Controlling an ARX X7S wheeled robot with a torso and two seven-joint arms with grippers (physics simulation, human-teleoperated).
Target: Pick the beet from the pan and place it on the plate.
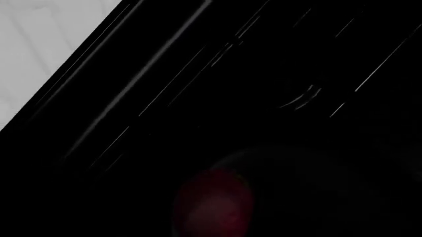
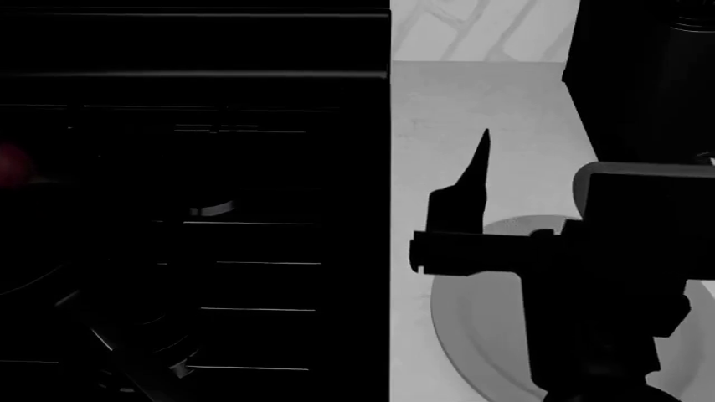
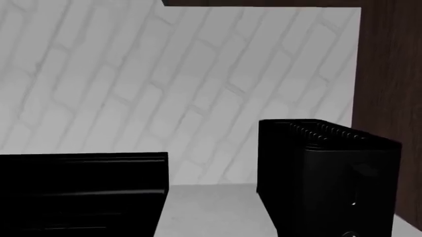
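In your left wrist view nearly everything is black: the black stove top fills the frame, its thin straight grates catching faint diagonal highlights. A wedge of pale grey wall shows in the upper left corner. Low in the frame, slightly left of centre, sits the small round dark red-purple beet, dim and blurred, and around it you can just make out the faint curved edge of the nearly black round pan. No fingers of the left gripper appear here, so you cannot tell how its jaws stand.

In your head view the stove covers the left half of the frame, and a small reddish spot at the far left edge is the beet; the pan around it cannot be separated from the dark surface. The light grey counter occupies the right half. The right gripper shows as a black silhouette at centre right, with one pointed finger rising upward; whether its jaws are parted or closed cannot be read. Below and behind it lies the large round light grey plate, partly covered by the arm.

Your right wrist view shows a white brick-pattern wall, a black boxy ribbed appliance at the lower right, the black stove back at the lower left, and a dark brown panel along the right edge.
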